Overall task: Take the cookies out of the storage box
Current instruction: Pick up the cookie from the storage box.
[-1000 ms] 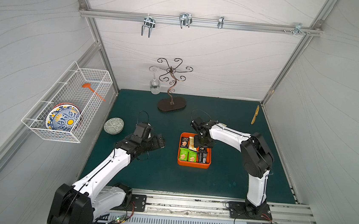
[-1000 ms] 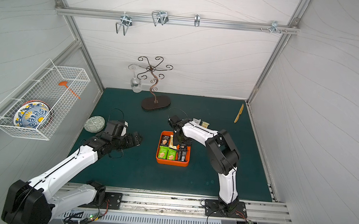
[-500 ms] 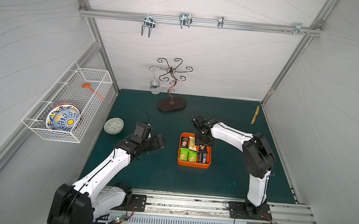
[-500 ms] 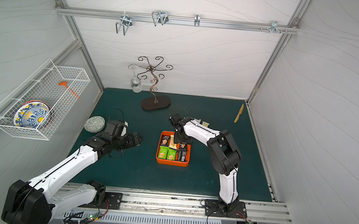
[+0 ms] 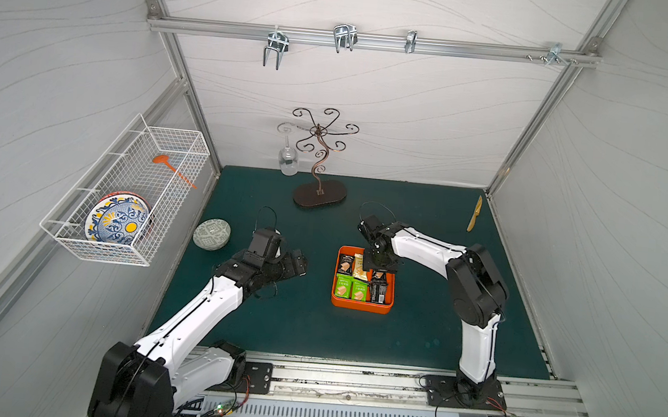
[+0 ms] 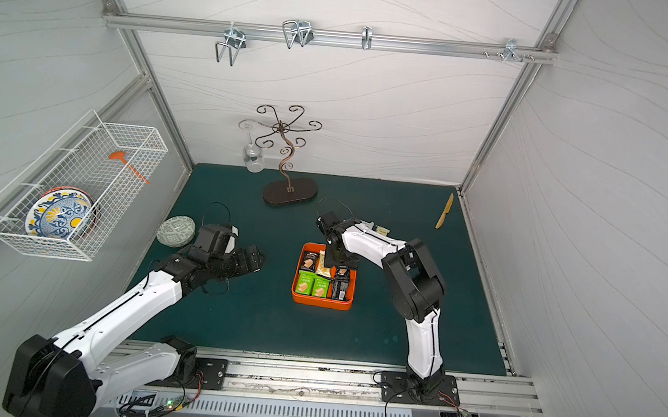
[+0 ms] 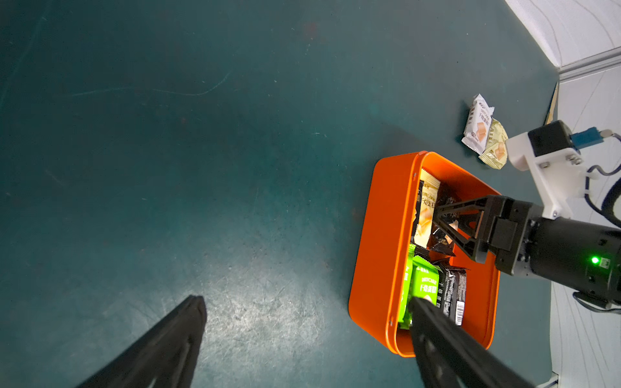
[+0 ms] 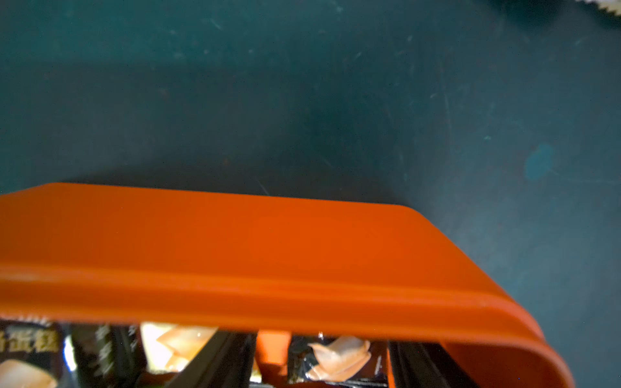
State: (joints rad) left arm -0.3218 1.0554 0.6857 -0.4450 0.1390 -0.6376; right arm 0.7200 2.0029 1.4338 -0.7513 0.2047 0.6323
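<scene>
Both top views look steeply down from high above the near edge, covering the whole counter [image 5: 313,331]. The left wrist view faces right across it, toward the storage box [image 7: 379,235]. The right wrist view hangs close over that box's wall, blurred.

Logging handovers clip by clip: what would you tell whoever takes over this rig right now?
Left gripper: open, empty, hovering over the mat left of the storage box.
Right gripper: down inside the box, fingers open with a black packet between them, not clamped.
Done: two cookies, a white packet and a pale yellow packet, lie on the mat outside the box.
Left: green packets, black and yellow ones in the box; grip, lift out, repeat.
</scene>
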